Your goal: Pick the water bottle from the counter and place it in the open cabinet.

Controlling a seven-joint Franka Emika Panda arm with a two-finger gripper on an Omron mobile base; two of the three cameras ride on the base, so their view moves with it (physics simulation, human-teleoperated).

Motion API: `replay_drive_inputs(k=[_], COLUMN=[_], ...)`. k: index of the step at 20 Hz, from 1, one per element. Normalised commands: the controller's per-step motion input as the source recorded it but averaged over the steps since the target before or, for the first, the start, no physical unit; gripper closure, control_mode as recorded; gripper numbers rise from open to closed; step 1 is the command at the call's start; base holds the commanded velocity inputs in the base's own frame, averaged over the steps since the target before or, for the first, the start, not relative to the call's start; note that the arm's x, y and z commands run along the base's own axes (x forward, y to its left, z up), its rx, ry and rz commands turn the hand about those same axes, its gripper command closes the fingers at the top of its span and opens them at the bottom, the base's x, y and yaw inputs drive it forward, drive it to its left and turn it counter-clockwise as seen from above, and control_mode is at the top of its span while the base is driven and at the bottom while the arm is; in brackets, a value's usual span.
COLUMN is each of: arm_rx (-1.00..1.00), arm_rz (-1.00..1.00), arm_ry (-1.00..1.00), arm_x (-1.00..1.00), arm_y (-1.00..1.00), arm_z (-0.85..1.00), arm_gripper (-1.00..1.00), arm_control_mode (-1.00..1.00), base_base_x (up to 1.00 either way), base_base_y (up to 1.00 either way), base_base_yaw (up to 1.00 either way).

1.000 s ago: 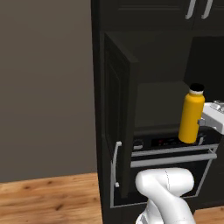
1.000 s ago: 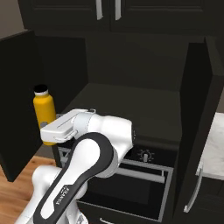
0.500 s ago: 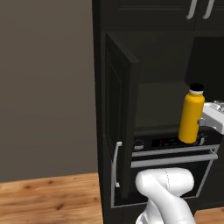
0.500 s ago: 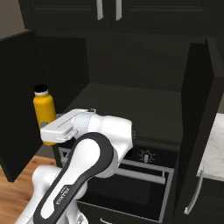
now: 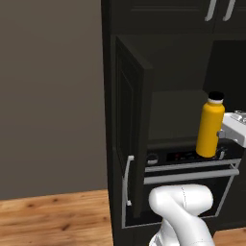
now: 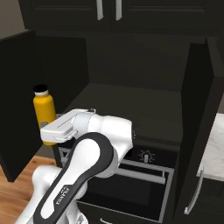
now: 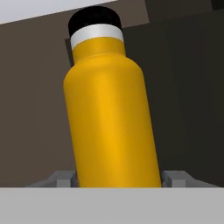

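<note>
Gripper clenched on water bottle | held upright at cabinet front-left edge, above shelf | carry deeper inside, lower until base seats, then release; avoid door.

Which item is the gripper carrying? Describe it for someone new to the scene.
Find the tall black cabinet with its doors swung open, above the oven. At its left front edge the gripper holds the water bottle upright: yellow-orange, pale neck, black cap, the only bright object there.
</note>
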Motion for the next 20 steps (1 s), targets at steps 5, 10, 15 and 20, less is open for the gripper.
replay_drive_inputs(k=[5,10,15,20], arm_rx=[0.0,0.0,0.0,0.0], arm_rz=[0.0,-0.09,-0.19,-0.21], arm_ry=[0.0,0.0,-0.01,-0.01], arm_x=[0.02,0.02,0.02,0.02], arm_y=[0.0,0.0,0.0,0.0], arm_z=[0.0,0.0,0.0,0.0], arm_gripper=[1.0,1.0,1.0,1.0], arm_control_mode=[-1.0,-1.0,-1.0,-1.0], base_base_x=[0.0,0.0,0.0,0.0], base_base_y=[0.0,0.0,0.0,0.0], base_base_yaw=[0.0,0.0,0.0,0.0])
